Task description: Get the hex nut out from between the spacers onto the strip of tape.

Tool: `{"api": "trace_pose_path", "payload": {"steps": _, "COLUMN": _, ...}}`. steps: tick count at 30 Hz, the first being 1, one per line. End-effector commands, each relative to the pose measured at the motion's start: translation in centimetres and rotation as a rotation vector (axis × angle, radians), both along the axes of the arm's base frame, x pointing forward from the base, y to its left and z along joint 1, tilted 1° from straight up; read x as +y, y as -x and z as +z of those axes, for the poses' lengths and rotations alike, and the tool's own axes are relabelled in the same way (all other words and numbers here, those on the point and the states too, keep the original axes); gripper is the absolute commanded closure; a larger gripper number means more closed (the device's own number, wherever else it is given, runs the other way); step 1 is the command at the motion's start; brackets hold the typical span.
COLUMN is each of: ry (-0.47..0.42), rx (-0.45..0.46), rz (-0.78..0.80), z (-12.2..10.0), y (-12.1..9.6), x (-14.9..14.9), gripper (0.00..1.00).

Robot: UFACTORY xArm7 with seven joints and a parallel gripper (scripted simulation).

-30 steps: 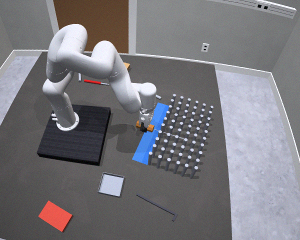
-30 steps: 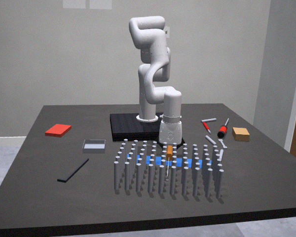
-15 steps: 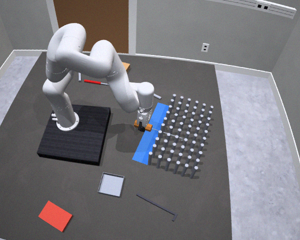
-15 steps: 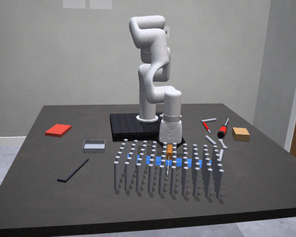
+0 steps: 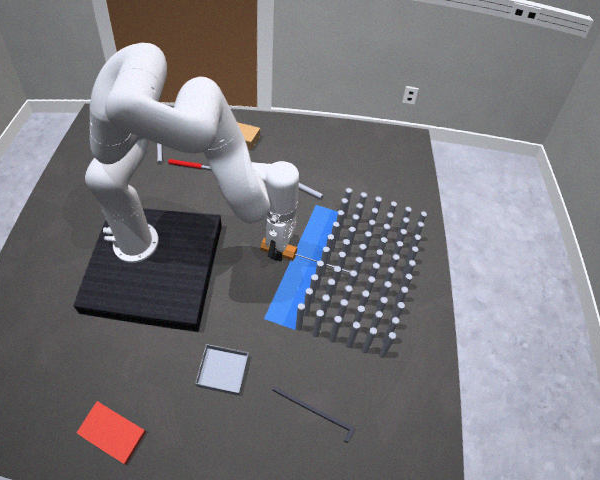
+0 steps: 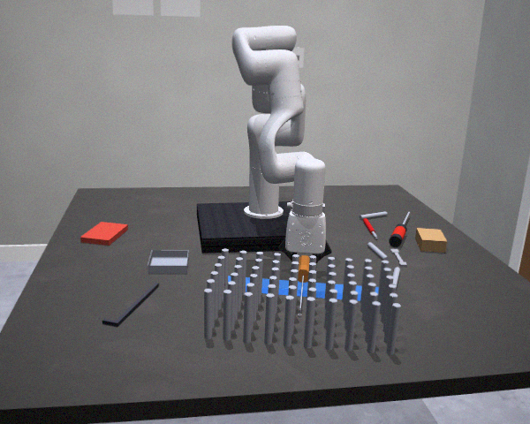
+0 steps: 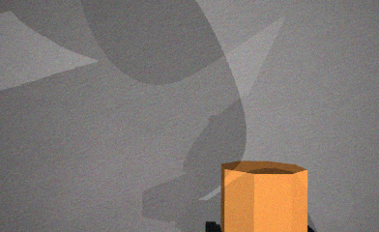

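My gripper (image 5: 275,251) is shut on the orange-brown handle of the hook pick (image 5: 284,252), just left of the blue tape strip (image 5: 302,267). The handle also shows in the exterior view (image 6: 303,264) and fills the bottom of the wrist view (image 7: 264,198). The pick's thin shaft (image 5: 325,264) lies across the strip and reaches in between the grey spacers (image 5: 368,264). Its tip (image 6: 299,312) sits low among the front rows. I cannot see the hex nut; the spacers hide it.
Left of the gripper is the black base block (image 5: 150,268). A grey tray (image 5: 222,368), a dark L-shaped bar (image 5: 316,411) and a red block (image 5: 110,430) lie toward the front. A screwdriver (image 6: 398,232), a tan block (image 6: 430,239) and small grey tools lie at the far side.
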State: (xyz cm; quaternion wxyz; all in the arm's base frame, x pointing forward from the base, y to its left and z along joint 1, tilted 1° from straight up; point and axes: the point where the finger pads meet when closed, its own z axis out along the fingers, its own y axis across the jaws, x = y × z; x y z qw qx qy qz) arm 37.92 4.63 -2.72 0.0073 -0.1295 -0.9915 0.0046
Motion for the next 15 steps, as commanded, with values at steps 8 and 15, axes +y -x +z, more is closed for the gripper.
{"api": "trace_pose_path", "payload": {"steps": 8, "ry": 0.000, "rx": -0.004, "rz": 0.000, "z": 0.2, "y": 2.1, "x": 0.7, "gripper": 1.00}}
{"api": "trace_pose_path", "payload": {"steps": 15, "ry": 0.000, "rx": -0.004, "rz": 0.000, "z": 0.2, "y": 3.3, "x": 1.0, "gripper": 1.00}}
